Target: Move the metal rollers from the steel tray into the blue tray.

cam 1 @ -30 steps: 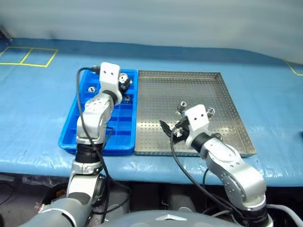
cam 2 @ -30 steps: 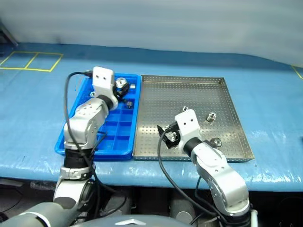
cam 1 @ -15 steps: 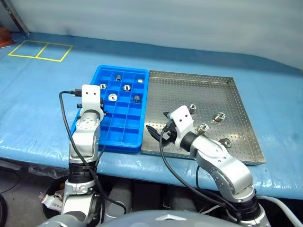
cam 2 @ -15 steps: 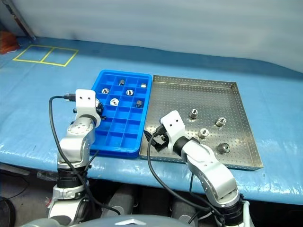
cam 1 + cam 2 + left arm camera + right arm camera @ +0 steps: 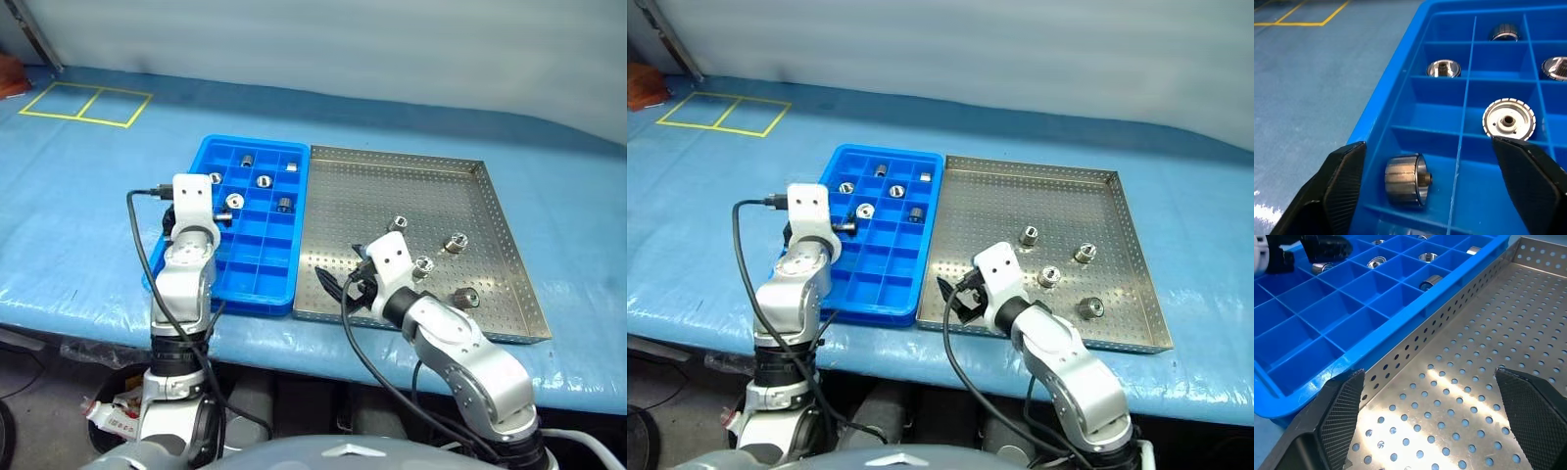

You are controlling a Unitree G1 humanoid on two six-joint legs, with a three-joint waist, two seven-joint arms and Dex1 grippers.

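Note:
The blue tray (image 5: 257, 270) lies left of the steel tray (image 5: 392, 186), the two touching. Several metal rollers (image 5: 422, 264) stand on the steel tray's right half. Several more sit in the blue tray's far compartments (image 5: 263, 180). My left gripper (image 5: 1427, 145) is open over the blue tray's left edge. A roller (image 5: 1405, 181) lies on its side in the compartment between its fingers, touching neither. My right gripper (image 5: 1428, 374) is open and empty, low over the steel tray's near left corner, pointing toward the blue tray's wall (image 5: 1400, 323).
Both trays rest on a blue covered table (image 5: 88, 215) with its front edge close to me. Yellow tape squares (image 5: 83, 103) mark the far left. The blue tray's near compartments (image 5: 1317, 333) hold nothing.
The head camera has shifted. My left gripper has come back to the blue tray's left edge and opened, leaving a roller in a compartment. The right gripper has sunk a little, still open.

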